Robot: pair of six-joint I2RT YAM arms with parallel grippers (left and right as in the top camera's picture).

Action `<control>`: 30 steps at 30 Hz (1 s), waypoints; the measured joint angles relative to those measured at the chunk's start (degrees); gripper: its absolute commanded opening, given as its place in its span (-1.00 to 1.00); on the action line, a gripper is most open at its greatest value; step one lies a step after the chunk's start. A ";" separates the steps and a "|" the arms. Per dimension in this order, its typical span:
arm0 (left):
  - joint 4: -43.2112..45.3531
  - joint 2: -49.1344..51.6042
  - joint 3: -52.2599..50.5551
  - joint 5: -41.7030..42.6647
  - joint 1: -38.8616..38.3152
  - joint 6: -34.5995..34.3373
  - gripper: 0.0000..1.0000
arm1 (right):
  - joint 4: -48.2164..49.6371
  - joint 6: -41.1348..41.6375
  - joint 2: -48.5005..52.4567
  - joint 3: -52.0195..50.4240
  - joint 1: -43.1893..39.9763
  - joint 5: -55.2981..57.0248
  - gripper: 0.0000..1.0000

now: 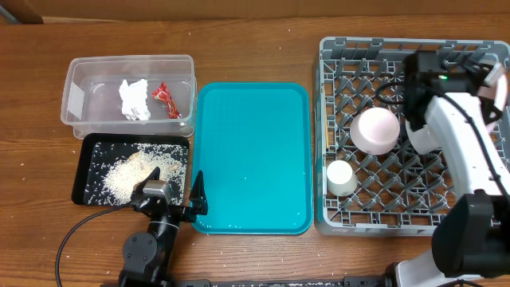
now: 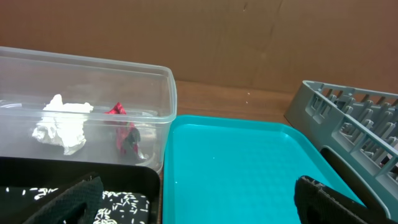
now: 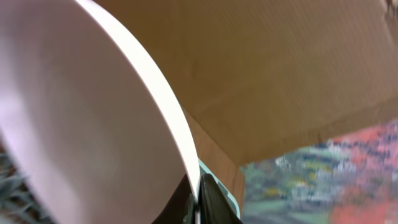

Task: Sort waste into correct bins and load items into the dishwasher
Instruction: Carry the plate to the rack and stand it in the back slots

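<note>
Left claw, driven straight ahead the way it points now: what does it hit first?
Probably the teal tray, near its left rim. The clear tub stands just left of that line, and depth is unclear.

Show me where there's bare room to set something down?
Bare: the teal tray, bordered by clear tub, black tray and grey rack. Crowded: black tray with rice; rack with pink bowl, cup and the right gripper holding a plate.

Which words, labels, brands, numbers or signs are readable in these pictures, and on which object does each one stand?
None is readable. The clear tub, black tray, teal tray, grey rack and the plate held by the right claw show no print.
The colourful patch behind the plate is blurred; no letters can be told.
</note>
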 measured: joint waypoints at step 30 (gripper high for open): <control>0.00 0.00 0.00 -0.02 0.00 0.00 1.00 | -4.07 1.77 -10.64 1.07 20.81 -7.54 0.61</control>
